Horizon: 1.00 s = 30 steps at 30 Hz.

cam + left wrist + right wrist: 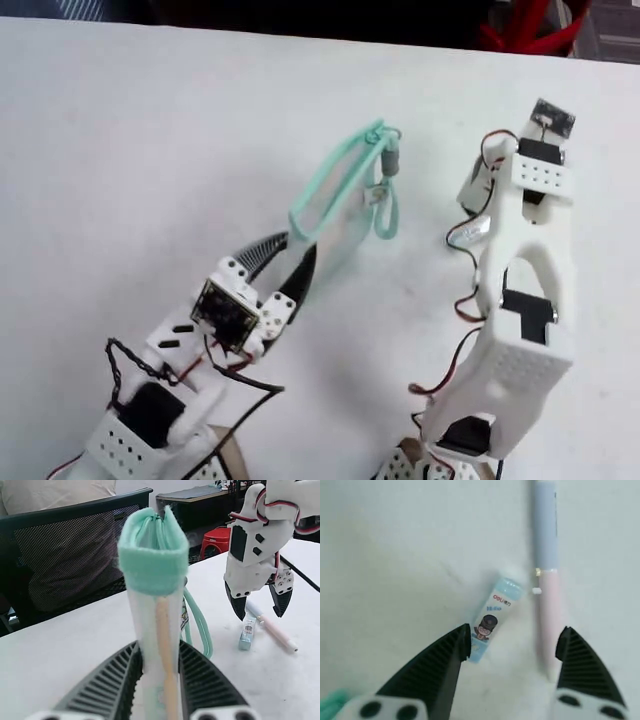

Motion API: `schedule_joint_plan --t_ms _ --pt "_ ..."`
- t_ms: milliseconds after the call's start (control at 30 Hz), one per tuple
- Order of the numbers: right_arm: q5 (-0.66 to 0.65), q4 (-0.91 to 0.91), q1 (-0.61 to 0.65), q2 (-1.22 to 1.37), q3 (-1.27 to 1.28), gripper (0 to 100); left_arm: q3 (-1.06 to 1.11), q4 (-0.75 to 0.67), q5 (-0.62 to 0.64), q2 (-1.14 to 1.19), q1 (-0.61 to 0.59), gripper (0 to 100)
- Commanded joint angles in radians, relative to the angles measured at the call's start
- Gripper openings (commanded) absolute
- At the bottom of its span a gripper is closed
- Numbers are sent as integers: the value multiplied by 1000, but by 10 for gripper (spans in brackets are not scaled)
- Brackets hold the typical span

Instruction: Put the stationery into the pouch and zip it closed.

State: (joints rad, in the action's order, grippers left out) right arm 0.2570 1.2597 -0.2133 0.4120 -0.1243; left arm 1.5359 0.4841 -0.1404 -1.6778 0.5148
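Overhead first: left gripper [300, 246] clenched on the near end of the pouch [335, 200], just lower left of centre, with the pouch propped on edge across mid-frame on the white counter [120, 150] and its teal-rimmed mouth seemingly unzipped. Right arm [520, 300] down the right side of the frame.

Next, from the left wrist: clamp squeezing the clear, soft walls of the pouch [152, 565] around a pencil [164, 655] already inside. Beyond, right gripper [259, 614] spread wide, hanging just above a small tube [246, 632] and a pen [275, 630] on the counter.

Lastly, from the right wrist: right gripper [515, 632] released, grasping nothing, straddling the tube [490, 622] and pen [547, 580], these lying close together; touching or not, hard to say.

Likely light and rigid, both. Tube short and smooth, apt to roll or skid, so best pinched across its middle; pen slim, best taken near mid-length. Pouch floppy and slick, wanting a firm hold to keep the mouth open.
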Motion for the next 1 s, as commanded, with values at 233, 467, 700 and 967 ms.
schedule_joint_plan --t_ms 233,467,700,967 --pt "23 -68 12 41 -48 276 -9 -3 -17 5 19 46" --pt "63 -91 16 59 -72 276 -9 -5 -17 5 19 46" --pt "63 -104 18 97 -74 243 -9 -5 -17 5 19 46" --pt "63 -117 15 140 -80 133 -8 0 -17 5 19 46"
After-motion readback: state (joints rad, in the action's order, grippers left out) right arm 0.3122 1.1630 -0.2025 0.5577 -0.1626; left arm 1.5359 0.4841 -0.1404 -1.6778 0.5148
